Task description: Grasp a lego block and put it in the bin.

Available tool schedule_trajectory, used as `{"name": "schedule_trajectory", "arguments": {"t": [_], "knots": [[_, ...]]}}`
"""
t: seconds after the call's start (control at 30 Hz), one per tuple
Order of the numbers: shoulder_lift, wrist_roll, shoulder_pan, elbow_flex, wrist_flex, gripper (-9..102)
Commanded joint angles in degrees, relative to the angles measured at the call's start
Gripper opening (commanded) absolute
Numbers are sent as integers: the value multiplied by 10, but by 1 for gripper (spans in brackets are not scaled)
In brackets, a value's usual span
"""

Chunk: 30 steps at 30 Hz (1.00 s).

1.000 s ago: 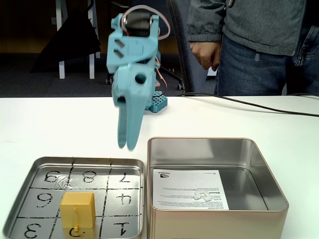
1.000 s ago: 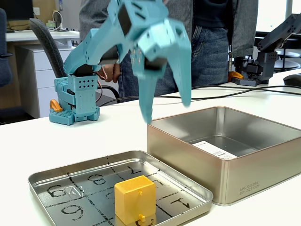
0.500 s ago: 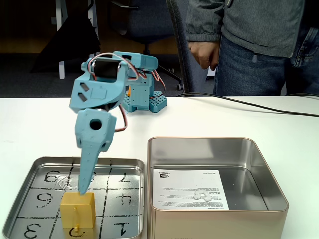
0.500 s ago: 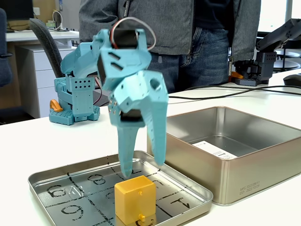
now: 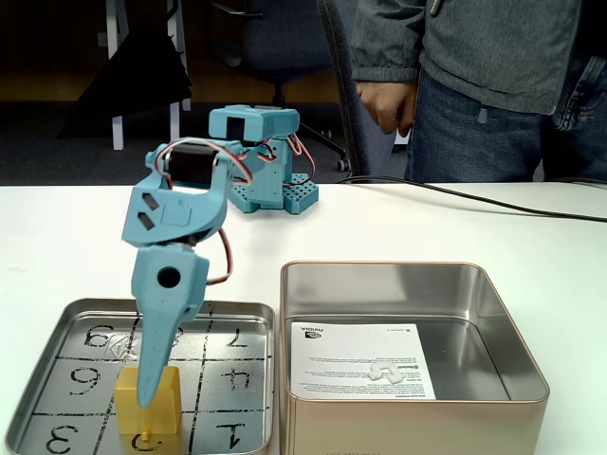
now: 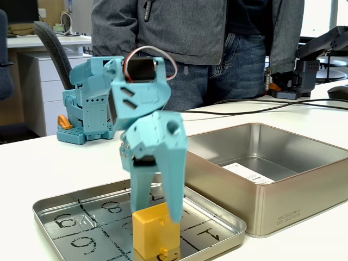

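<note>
On your white bench, the tool has dropped from above, fingers spread astride the lego block, not yet pinching. The block sits in the numbered tray, beside the bin. Closing seems next.

One fixed view sits low at the table's near edge, facing straight across toward the teal arm base at twelve o'clock, shallow grid-marked metal tray at seven, deep square silver tin at five. The other fixed view is lower, close in and swung sideways: base at ten o'clock, tin at three. Both share tray, tin, arm and the standing person.
</note>
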Motion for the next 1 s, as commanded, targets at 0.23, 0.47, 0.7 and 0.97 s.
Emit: {"name": "schedule_trajectory", "arguments": {"t": [0.23,0.47,0.7,0.97], "knots": [[-4,3,12,-11,2,37],[-6,0,8,-17,29,21],[-41,-12,1,-102,102,0],[3,-8,0,-114,113,0]]}}
